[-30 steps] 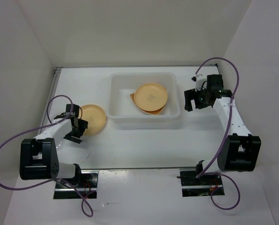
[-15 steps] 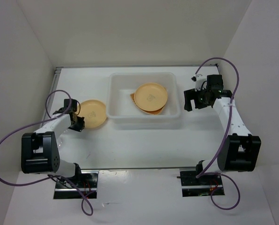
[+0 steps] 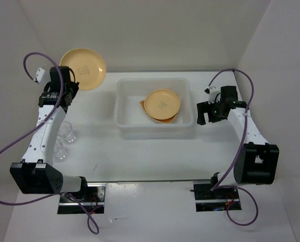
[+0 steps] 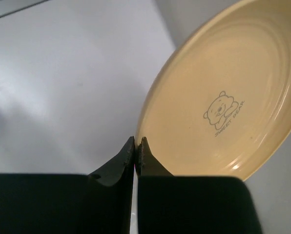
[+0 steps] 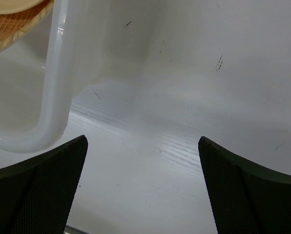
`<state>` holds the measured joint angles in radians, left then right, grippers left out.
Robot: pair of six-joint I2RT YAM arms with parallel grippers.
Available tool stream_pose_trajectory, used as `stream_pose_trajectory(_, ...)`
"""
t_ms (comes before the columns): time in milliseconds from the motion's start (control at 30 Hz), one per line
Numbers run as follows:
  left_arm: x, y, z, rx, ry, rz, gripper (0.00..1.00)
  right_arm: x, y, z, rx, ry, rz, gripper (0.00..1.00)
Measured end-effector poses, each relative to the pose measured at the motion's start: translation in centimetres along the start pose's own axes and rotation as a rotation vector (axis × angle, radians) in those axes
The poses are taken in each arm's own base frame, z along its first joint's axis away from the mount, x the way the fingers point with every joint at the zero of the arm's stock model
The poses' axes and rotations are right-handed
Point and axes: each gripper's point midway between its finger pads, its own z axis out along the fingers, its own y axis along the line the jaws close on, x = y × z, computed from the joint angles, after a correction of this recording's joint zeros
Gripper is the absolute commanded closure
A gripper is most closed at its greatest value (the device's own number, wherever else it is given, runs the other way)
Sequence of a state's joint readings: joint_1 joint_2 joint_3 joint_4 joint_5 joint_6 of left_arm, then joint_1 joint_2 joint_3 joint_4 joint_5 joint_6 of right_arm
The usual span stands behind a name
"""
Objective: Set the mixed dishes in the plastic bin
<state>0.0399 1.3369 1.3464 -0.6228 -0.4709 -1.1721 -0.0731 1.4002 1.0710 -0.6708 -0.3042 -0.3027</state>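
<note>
My left gripper (image 3: 69, 84) (image 4: 137, 145) is shut on the rim of a yellow-orange plate (image 3: 83, 68) (image 4: 218, 97) with a small bear mark. It holds the plate tilted, high above the table's far left corner. The translucent white plastic bin (image 3: 123, 108) stands at the middle back. Inside it a second yellow plate (image 3: 162, 103) lies on a tan woven tray (image 3: 143, 105). Two small clear cups (image 3: 67, 132) (image 3: 60, 149) stand on the table under the left arm. My right gripper (image 3: 206, 112) (image 5: 143, 146) hangs open over bare table, just right of the bin.
White walls close in the table on the left, back and right. The right wrist view shows the bin's rounded corner (image 5: 52, 97) and a bit of the woven tray (image 5: 13, 29) to the left of the fingers.
The left gripper closed on the plate that lay left of the bin and lifted it up and back to the far left. This uncovered the two cups. The right arm barely shifted.
</note>
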Motion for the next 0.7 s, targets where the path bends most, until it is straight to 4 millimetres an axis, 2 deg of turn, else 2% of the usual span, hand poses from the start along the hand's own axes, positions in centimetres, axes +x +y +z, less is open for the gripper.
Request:
stream_pose_trajectory(67, -0.5, -4.4, -1.6, 0.163, 0.009, 0.056, 1.0, 0.4, 0.1, 0.2, -0.002, 0.009, 0.006, 0.02)
stream_pose_trajectory(133, 0.6, -8.5, -3.3, 0.317, 0.074, 0.146, 1.0, 0.4, 0.1, 0.2, -0.003, 0.008, 0.009, 0.02)
stream_pose_trajectory(233, 4.6, -14.2, -4.2, 0.524, 0.214, 0.282, 1.0, 0.2, 0.0, 0.3, -0.001, -0.002, 0.01, 0.02)
stream_pose_trajectory(300, 8.8, -15.8, -3.6, 0.595, 0.325, 0.37, 1.0, 0.1, 0.0, 0.4, 0.001, -0.008, 0.014, 0.02)
stream_pose_trajectory(367, 14.5, -15.6, -2.5, 0.608, 0.459, 0.464, 1.0, -0.1, -0.1, 0.4, 0.003, -0.014, 0.015, 0.02)
stream_pose_trajectory(433, 20.5, -14.6, -1.8, 0.597, 0.594, 0.568, 1.0, -0.1, -0.1, 0.4, 0.006, -0.018, 0.018, 0.02)
stream_pose_trajectory(533, 27.7, -13.1, -2.3, 0.586, 0.755, 0.681, 1.0, -0.1, -0.4, 0.4, 0.01, -0.021, 0.025, 0.02)
stream_pose_trajectory(633, 32.1, -11.5, -4.0, 0.59, 0.869, 0.739, 1.0, 0.0, -0.4, 0.4, 0.011, -0.02, 0.027, 0.02)
stream_pose_trajectory(700, 33.3, -11.0, -4.6, 0.591, 0.908, 0.753, 1.0, 0.1, -0.4, 0.5, 0.011, -0.017, 0.03, 0.02)
